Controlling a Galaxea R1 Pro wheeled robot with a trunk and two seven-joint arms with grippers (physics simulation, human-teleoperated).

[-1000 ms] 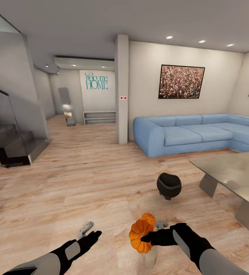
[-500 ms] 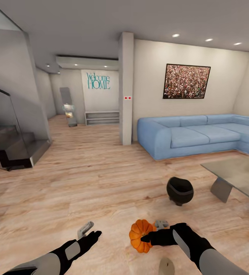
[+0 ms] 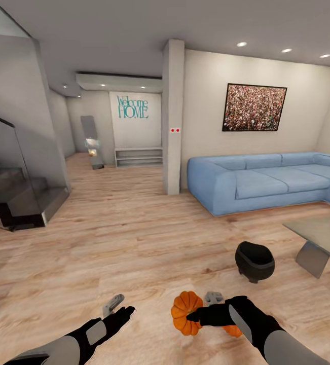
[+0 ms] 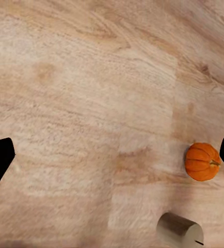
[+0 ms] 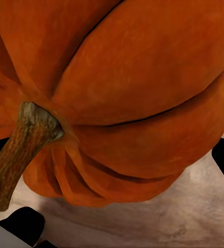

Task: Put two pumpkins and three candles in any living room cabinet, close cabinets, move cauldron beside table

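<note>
My right gripper [image 3: 201, 308] is shut on an orange pumpkin [image 3: 186, 313], held low over the plank floor; its ribbed body [image 5: 122, 88] and brown stem loom close in the right wrist view. A second pumpkin [image 3: 232, 331] peeks out from behind my right hand and lies on the floor [image 4: 202, 161] in the left wrist view, with a grey-tan candle [image 4: 179, 230] close beside it. My left gripper [image 3: 120, 305] hangs open and holds nothing. The black cauldron [image 3: 255, 261] stands on the floor near the glass-topped table [image 3: 326, 230].
A blue corner sofa [image 3: 266, 182] lines the right wall behind the table. A grey pillar [image 3: 173, 116] stands mid-room, and dark stairs with a glass rail [image 3: 12, 197] are at the left. Open plank floor [image 3: 124, 238] stretches ahead toward the hallway.
The whole view has swung left, so the cauldron, table and sofa have slid right in the picture. Both arms keep their pose, and the pumpkin stays in my right gripper.
</note>
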